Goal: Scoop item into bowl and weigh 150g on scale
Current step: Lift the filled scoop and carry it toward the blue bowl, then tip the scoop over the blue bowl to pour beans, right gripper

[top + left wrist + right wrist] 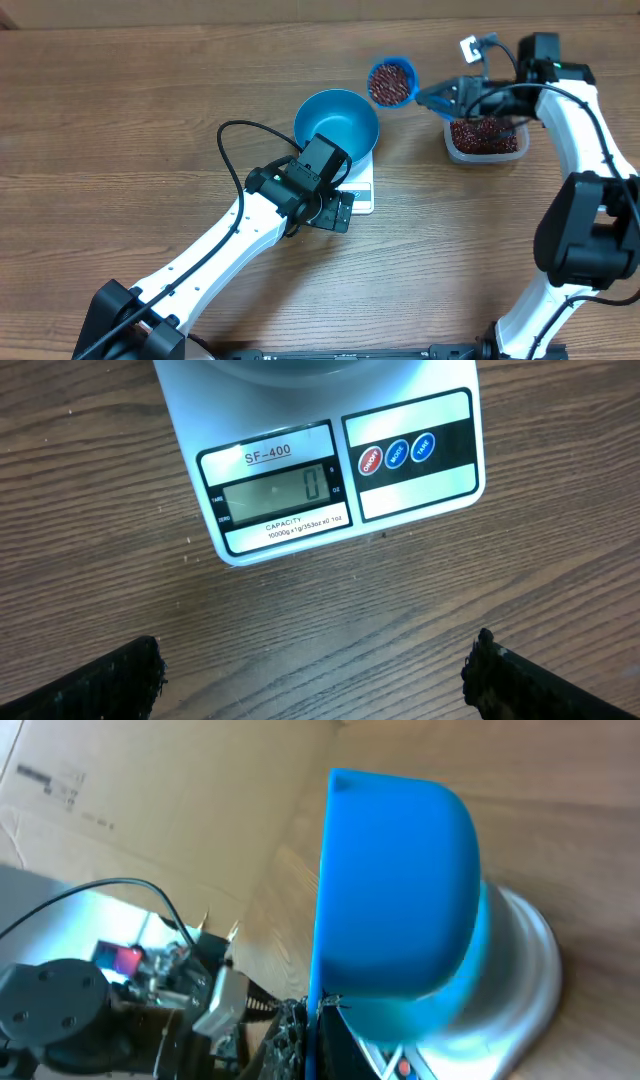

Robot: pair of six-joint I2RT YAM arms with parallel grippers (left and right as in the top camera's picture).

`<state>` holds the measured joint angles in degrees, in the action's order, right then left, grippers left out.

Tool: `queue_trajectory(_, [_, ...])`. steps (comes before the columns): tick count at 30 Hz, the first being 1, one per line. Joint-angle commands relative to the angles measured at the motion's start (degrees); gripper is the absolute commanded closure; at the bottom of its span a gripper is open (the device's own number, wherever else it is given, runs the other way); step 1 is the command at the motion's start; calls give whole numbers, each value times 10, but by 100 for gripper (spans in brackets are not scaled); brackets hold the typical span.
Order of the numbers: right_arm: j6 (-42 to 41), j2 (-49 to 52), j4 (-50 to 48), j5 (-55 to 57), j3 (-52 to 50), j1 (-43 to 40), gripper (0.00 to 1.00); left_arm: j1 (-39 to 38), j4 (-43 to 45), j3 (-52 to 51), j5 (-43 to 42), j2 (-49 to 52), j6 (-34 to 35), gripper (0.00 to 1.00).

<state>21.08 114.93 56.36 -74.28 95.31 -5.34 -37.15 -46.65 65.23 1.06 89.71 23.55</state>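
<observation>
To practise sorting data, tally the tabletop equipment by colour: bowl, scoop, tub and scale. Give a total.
Blue: 2 (bowl, scoop)
Clear: 1 (tub)
White: 1 (scale)
Total: 4

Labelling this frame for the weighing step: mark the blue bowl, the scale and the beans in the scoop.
blue bowl (pixel 338 118), overhead view, bare inner floor.
scale (pixel 275 488), left wrist view, its display window.
beans (pixel 391 84), overhead view, middle of the load lifted beside the blue bowl.
</observation>
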Motion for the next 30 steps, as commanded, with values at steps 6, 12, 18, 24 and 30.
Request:
queue_trajectory(6, [-44, 0, -64, 114, 27, 75, 97, 0, 2, -3, -6, 4, -11, 1])
queue_trajectory(12, [-29, -15, -106, 137, 27, 101, 97, 0, 2, -3, -7, 4, -10, 0])
queue_trajectory(18, [-5, -60, -106, 245, 27, 120, 97, 0, 2, -3, -6, 4, -11, 0])
queue_trajectory(24, [50, -88, -95, 289, 27, 141, 97, 0, 2, -3, -6, 4, -11, 0])
queue_trajectory(30, [112, -88, -74, 353, 27, 173, 97, 0, 2, -3, -7, 4, -11, 0])
